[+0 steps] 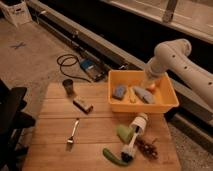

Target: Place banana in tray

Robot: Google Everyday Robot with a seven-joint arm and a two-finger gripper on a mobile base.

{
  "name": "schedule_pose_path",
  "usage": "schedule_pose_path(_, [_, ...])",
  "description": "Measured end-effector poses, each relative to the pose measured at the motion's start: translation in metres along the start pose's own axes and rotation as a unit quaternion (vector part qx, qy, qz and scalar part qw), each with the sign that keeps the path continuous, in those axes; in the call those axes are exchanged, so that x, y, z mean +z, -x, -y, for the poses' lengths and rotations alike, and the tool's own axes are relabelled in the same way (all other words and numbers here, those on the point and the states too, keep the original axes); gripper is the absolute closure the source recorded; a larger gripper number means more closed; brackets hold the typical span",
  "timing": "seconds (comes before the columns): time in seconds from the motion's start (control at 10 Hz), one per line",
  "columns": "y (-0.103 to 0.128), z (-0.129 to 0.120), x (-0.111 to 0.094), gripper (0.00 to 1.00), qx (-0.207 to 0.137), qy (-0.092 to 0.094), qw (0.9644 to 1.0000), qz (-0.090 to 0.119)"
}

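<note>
A: Where is the banana (pixel 132 96)?

B: In the tray (pixel 145 107), lying on its floor between two blue-grey lumps (pixel 120 91). From the gripper (pixel 148 82) it is lower and off to the camera's left, close by but clear of it.

A: And the gripper itself?

B: It hangs over the far side of the tray, its jaws spread wide, with nothing in them that I can make out. The round orange fruit (pixel 152 86) sits just under and beside it. I cannot say whether they touch.

A: So how far along is the job?

B: As I judge it, the banana rests inside the yellow walls and nothing grips it. The open gripper is still coming in over the tray towards it.

A: What lies farther out?

B: On the wooden table (pixel 55 120), well away on the gripper's near side, there is a fork (pixel 73 134), a small metal cup (pixel 68 87) and a curved green piece (pixel 113 156).

A: Any brand, label or writing?

B: None that I can read, on the tray or on anything else.
</note>
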Motion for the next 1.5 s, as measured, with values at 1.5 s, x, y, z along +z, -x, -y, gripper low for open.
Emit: schedule_pose_path(1.5, [0.029,-0.003,0.113,0.35,0.023,0.091,0.9927,0.075])
